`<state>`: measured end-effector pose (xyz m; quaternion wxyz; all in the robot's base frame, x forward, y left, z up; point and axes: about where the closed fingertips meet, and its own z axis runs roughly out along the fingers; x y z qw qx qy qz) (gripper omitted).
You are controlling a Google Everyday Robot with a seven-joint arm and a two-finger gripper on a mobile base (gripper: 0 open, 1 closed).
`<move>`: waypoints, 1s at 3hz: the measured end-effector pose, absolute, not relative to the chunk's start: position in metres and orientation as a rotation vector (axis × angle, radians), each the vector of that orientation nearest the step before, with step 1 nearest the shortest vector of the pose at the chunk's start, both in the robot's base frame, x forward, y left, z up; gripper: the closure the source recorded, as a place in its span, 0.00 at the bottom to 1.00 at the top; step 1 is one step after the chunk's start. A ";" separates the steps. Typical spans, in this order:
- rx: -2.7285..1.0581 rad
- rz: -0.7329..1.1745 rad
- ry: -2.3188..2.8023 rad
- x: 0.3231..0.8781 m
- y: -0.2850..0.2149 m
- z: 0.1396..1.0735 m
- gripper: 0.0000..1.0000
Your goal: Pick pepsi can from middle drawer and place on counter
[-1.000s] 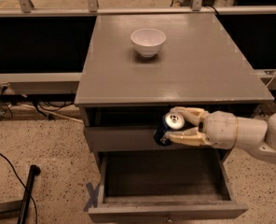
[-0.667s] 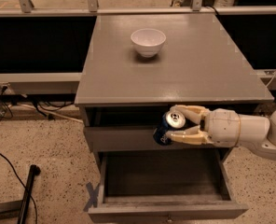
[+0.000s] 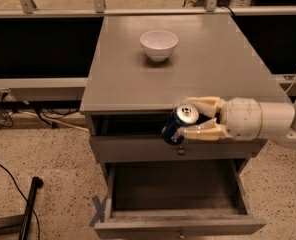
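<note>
The single camera looks steeply down from in front, facing the cabinet (image 3: 138,149), near enough that the counter (image 3: 128,79), open middle drawer (image 3: 178,189) and speckled floor (image 3: 48,149) fill it. The gripper (image 3: 189,118) is at right, clasping the pepsi can (image 3: 177,128) just before the counter's front edge.

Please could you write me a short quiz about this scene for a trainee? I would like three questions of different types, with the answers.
1. True or false: the pepsi can lies inside the open middle drawer.
2. What stands on the counter? A) a white bowl B) a plate C) a mug
3. Fill the gap: the gripper, in front of the counter's front edge and above the drawer, is shut on the ____.

Key: 1. False: the gripper holds it in the air above the drawer. 2. A. 3. pepsi can.
</note>
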<state>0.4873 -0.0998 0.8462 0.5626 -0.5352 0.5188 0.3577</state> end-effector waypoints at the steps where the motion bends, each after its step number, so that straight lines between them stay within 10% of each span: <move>1: -1.425 0.890 1.187 0.488 -0.085 0.925 1.00; 3: -1.561 0.828 1.346 0.515 -0.110 1.016 1.00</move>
